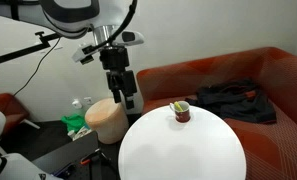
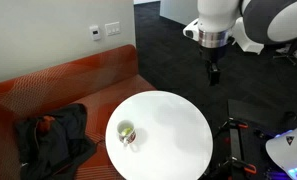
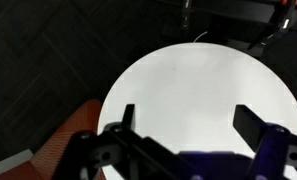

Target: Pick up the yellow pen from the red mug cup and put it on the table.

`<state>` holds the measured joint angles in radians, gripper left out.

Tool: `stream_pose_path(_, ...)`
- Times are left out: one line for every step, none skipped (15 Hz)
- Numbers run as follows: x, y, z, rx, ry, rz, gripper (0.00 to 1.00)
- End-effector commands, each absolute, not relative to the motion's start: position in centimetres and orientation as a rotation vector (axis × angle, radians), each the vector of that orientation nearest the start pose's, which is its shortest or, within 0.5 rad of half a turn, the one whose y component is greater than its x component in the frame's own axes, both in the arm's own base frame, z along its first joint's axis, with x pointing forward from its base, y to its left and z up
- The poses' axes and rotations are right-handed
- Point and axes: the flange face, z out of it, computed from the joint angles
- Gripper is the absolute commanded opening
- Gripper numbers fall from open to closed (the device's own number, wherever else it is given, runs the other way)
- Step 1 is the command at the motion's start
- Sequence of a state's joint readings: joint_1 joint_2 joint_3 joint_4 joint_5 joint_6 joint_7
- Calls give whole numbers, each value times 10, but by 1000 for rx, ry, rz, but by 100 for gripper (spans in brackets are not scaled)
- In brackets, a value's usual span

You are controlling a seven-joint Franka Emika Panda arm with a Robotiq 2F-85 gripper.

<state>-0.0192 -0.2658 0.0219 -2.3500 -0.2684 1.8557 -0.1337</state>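
Note:
The red mug cup (image 1: 181, 113) stands on the round white table (image 1: 178, 150) near its far edge; it also shows in an exterior view (image 2: 126, 132). The yellow pen (image 1: 176, 106) leans inside the mug, its tip showing at the rim (image 2: 121, 129). My gripper (image 1: 129, 100) (image 2: 213, 76) hangs well above and to the side of the table edge, far from the mug. In the wrist view the gripper (image 3: 185, 118) is open and empty over the bare table top (image 3: 198, 85). The mug is out of the wrist view.
A red sofa (image 1: 238, 75) wraps behind the table with dark clothing (image 1: 233, 100) on it, also seen in an exterior view (image 2: 53, 135). A tan cylindrical stool (image 1: 106, 120) stands beside the table. A tripod and cables are at the side (image 2: 238, 135).

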Motion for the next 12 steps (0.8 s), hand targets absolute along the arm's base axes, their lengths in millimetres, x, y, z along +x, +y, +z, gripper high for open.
stream_pose_path(435,-19,421,-3329,-402,413,100)
stream_pose_path(435,-19,422,-3329,-402,413,100)
stream_pose_path(435,-19,421,-3329,-402,413,100)
stream_pose_path(435,-19,421,-3329,-402,413,100)
stream_pose_path(435,-19,422,-3329,-402,413,100)
stream_pose_path(437,-16,421,-3320,-411,388,100)
stream_pose_path(438,-13,422,-3317,-416,357,100)
stream_pose_path(441,-8,425,-3308,-429,303,100)
stream_pose_path(446,-4,428,-3294,-431,239,100)
stream_pose_path(452,2,431,-3280,-430,160,100)
stream_pose_path(458,7,434,-3265,-431,98,100)
stream_pose_path(466,12,434,-3249,-435,35,100)
